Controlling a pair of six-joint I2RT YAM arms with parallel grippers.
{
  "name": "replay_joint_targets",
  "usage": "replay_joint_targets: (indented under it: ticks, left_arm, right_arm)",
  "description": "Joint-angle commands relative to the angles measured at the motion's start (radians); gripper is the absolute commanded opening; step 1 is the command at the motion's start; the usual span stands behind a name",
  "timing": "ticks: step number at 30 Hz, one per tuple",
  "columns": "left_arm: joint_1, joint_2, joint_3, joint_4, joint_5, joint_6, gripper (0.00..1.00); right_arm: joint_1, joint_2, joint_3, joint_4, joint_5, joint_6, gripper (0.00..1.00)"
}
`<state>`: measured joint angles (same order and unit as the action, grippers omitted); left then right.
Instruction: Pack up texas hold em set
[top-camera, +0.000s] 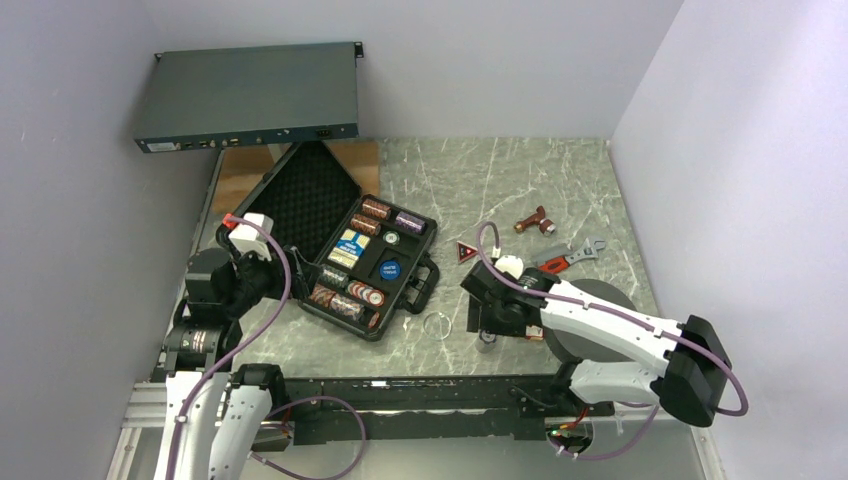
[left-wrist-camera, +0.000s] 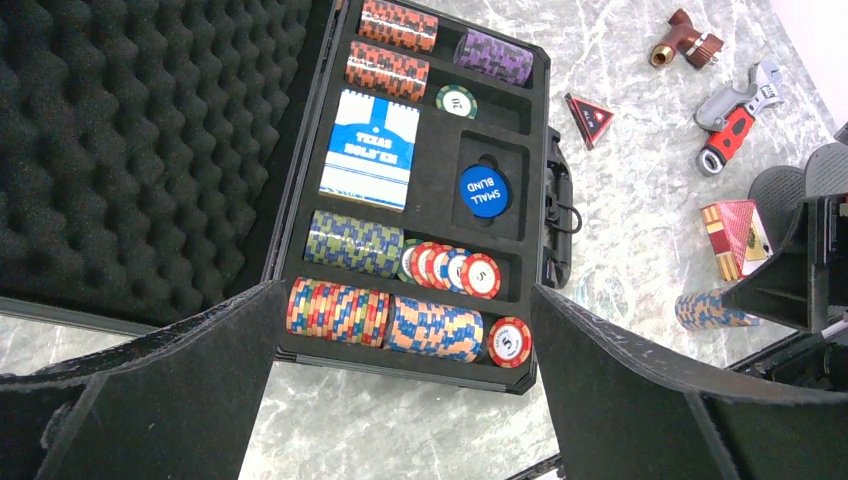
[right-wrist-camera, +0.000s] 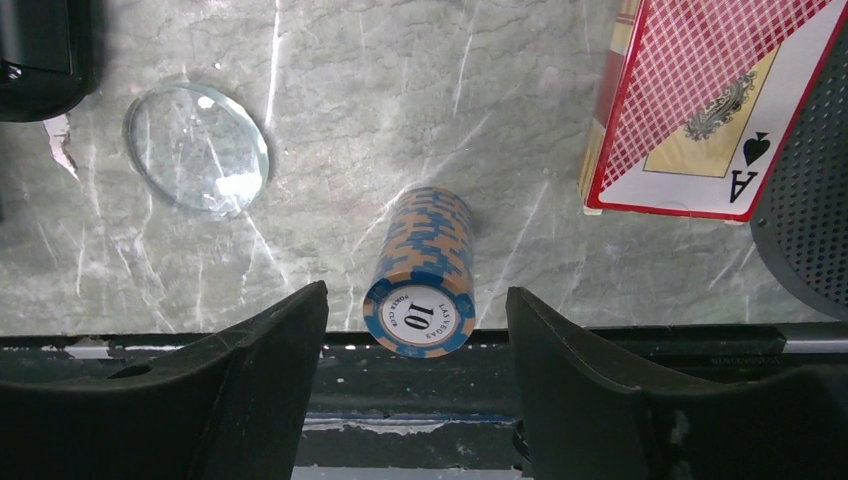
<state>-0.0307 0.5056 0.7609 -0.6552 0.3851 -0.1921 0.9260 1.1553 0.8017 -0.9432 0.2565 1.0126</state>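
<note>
Where chip roll (right-wrist-camera: 420, 275) stands, edge (right-wrist-camera: 620, 322) seemingly near

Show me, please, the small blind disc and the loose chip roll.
small blind disc (left-wrist-camera: 484, 190): left wrist view, middle of its printed face.
loose chip roll (right-wrist-camera: 425, 255): right wrist view, on its striped side.

Soft even light, perhaps slight blur.

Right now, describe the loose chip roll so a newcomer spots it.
Right of the black case, near the front edge of the marble table, between a clear disc and a red card box, is an orange-and-blue chip roll. Its end chip reads 10; it is the only roll outside the case.
</note>
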Motion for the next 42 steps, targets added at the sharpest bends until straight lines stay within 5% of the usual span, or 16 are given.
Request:
replay_joint_targets:
  ticks: [1, 6, 21, 27, 34, 42]
  left_arm:
    - [-0.004, -0.011, 0.000, 0.035, -0.008, 0.013, 0.98]
    - [-0.003, -0.010, 0.000, 0.035, -0.005, 0.012, 0.98]
    - [-0.003, -0.024, -0.002, 0.035, -0.012, 0.011, 0.98]
    - [-0.005, -0.030, -0.002, 0.036, -0.015, 0.011, 0.98]
    - [-0.005, -0.035, -0.003, 0.037, -0.017, 0.009, 0.98]
    - [-0.005, -0.035, -0.004, 0.037, -0.020, 0.009, 0.98]
  right_arm:
    - [0.000, 0.016, -0.008, 0.027, -0.012, -0.005, 0.67]
    - [0.000, 0.031, -0.021, 0.040, -0.023, -0.011, 0.59]
    - [0.000, 0.078, -0.036, 0.054, -0.019, -0.015, 0.58]
    - [0.000, 0.089, -0.032, 0.051, -0.007, -0.014, 0.47]
    - [0.000, 0.105, -0.017, 0.041, -0.013, -0.020, 0.00]
    - [0.000, 0.100, 0.065, 0.000, 0.006, -0.046, 0.00]
